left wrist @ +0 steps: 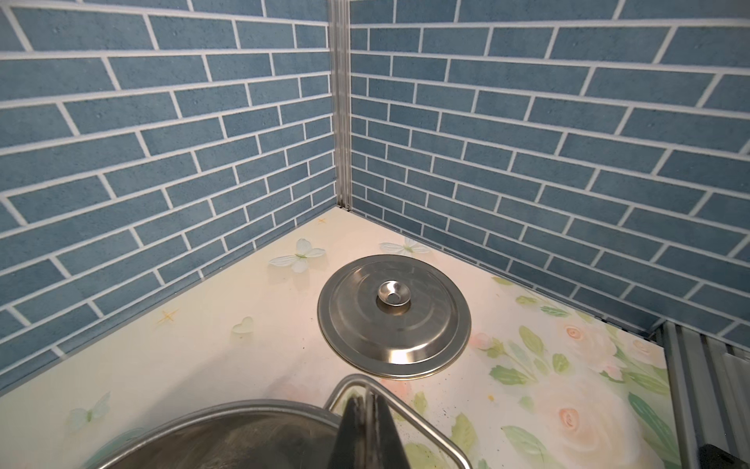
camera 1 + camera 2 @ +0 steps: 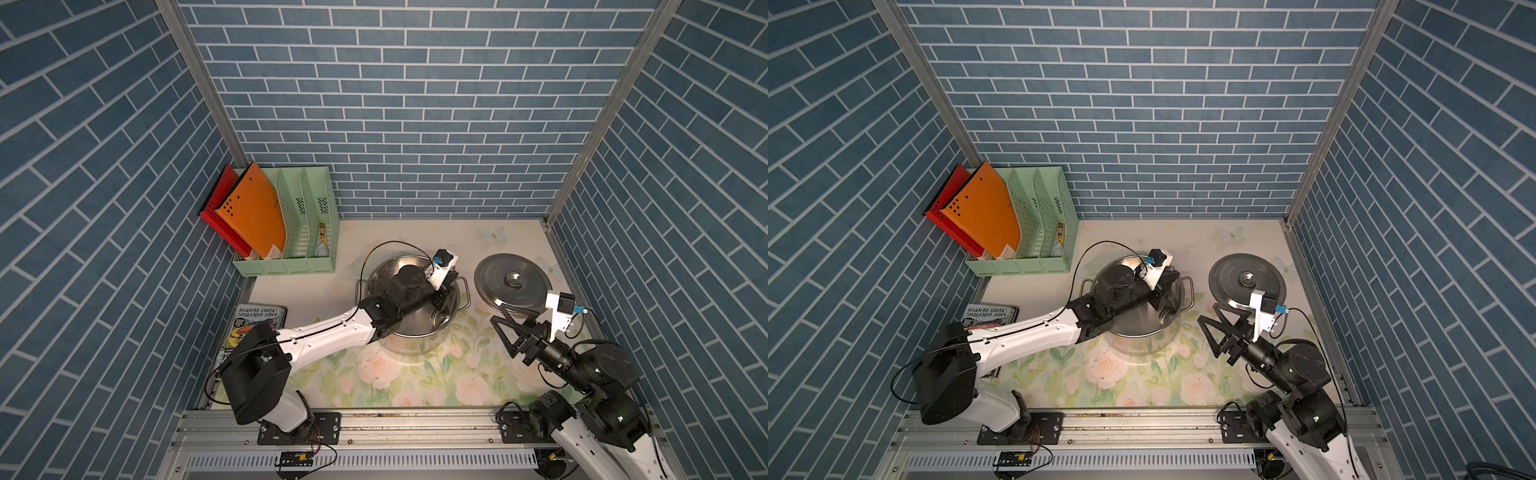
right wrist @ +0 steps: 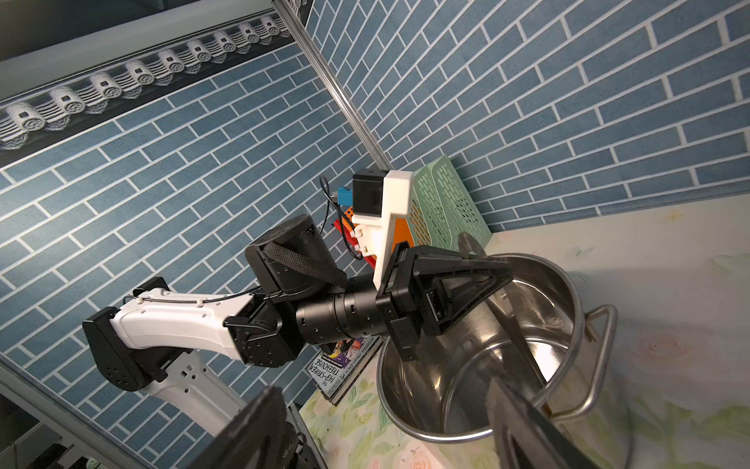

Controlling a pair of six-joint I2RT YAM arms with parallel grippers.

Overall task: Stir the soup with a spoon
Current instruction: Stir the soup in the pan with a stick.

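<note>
Spoon (image 2: 439, 319) and stainless pot (image 3: 578, 320) sit near the middle of the table (image 2: 415, 386). The spoon stands slanted inside the pot, its small bowl low by the wall. The closed left gripper (image 3: 501, 276) pinches its thin dark handle just under the eyelet end (image 3: 467, 243), which pokes out above the jaws. It looks light, stiff and slick, so a pinch on so slim a shaft may let it swivel. Holding high, as here, gives reach to the bottom but weak control of the bowl. Nearest the front edge, toward the right corner, the right gripper (image 2: 500, 334) hangs spread wide and empty, near the pot but apart from it. The pot shows bare steel and no soup, so it is probably light and may skate on the floral top. Its loop handle (image 2: 465, 293) looks the best place to steady it. Farther back by the right edge lies the flat lid (image 2: 513, 282), and a green file rack (image 2: 291, 249) stands in the back left corner.
</note>
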